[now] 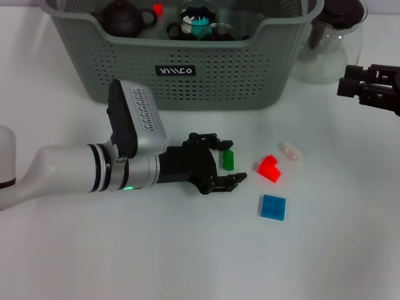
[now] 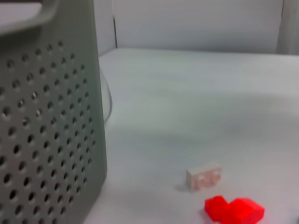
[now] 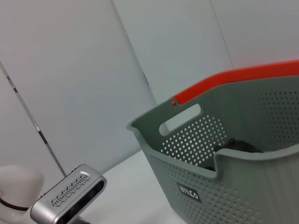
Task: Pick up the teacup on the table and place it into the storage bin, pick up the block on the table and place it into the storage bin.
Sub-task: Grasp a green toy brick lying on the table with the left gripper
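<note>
The grey-green storage bin (image 1: 187,81) stands at the back and also shows at the left of the left wrist view (image 2: 46,130) and the right of the right wrist view (image 3: 243,177). My left gripper (image 1: 233,162) lies low on the table, open, its black fingers (image 1: 212,139) straddling a small green block (image 1: 228,160). Just beyond it are a red block (image 1: 269,167) (image 2: 233,210), a blue block (image 1: 273,207) and a small white block (image 1: 291,150) (image 2: 203,176). No teacup can be made out on the table. My right gripper (image 1: 365,87) hovers at the right edge, away from the blocks.
A clear glass pitcher (image 1: 334,37) with a dark lid stands right of the bin. Inside the bin are a dark teapot (image 1: 125,17), a red piece (image 1: 157,9) and glassware (image 1: 200,22). The left arm's silver camera housing (image 3: 70,198) shows in the right wrist view.
</note>
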{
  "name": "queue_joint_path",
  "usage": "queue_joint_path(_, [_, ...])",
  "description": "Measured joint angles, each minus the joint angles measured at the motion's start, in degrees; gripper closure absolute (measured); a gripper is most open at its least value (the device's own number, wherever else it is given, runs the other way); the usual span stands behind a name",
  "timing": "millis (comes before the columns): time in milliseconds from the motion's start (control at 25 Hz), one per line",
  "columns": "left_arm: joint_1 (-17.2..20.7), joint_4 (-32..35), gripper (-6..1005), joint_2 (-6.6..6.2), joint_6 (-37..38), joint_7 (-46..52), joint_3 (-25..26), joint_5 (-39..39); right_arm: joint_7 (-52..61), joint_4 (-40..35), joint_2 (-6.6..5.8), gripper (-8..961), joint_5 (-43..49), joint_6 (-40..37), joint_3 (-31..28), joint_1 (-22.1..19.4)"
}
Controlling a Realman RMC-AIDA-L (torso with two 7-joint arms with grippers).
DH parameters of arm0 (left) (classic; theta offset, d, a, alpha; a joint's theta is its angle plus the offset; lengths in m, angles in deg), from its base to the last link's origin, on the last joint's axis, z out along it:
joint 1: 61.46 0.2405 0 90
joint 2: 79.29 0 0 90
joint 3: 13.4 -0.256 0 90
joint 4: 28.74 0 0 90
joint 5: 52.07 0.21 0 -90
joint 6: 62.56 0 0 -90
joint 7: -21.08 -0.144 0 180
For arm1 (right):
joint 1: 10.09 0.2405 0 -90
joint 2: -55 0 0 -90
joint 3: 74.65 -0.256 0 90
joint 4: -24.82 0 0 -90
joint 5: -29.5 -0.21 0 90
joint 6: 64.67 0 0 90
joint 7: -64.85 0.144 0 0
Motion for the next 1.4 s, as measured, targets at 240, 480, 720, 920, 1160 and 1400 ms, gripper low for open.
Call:
queue_joint_path(240, [0.05, 0.15, 294, -0.01, 0.18, 0.17, -0.26, 0.0, -0.21, 0.07, 0.0, 454, 0.0, 0.01, -0.27, -0.22])
queue_joint_path(480, [1.55, 0.73, 295, -0.33, 3.08, 0.03, -0.26, 0.36, -0.23, 0.07, 0.0, 454, 0.0, 0.01, -0.38, -0.25])
queue_joint_path(720, [2.32, 1.52, 295, -0.17, 2.92, 0.18, -1.07, 0.43, -0.23, 0.07, 0.0, 454, 0.0, 0.0, -0.39, -0.25])
queue_joint_path(920, [2.27, 2.0, 296, -0.04, 2.66, 0.16, -0.67, 0.01, -0.23, 0.15, 0.0, 453, 0.0, 0.0, -0.39, -0.31])
queue_joint_path(1160, [1.97, 1.82, 297, -0.01, 2.1, 0.16, -0.61, -0.19, -0.23, 0.25, 0.0, 452, -0.01, 0.0, -0.39, -0.43])
queue_joint_path(1400, [1.71, 1.65, 334, 0.0, 1.73, 0.15, -0.69, -0.2, -0.23, 0.25, 0.0, 451, 0.0, 0.17, -0.39, -0.44])
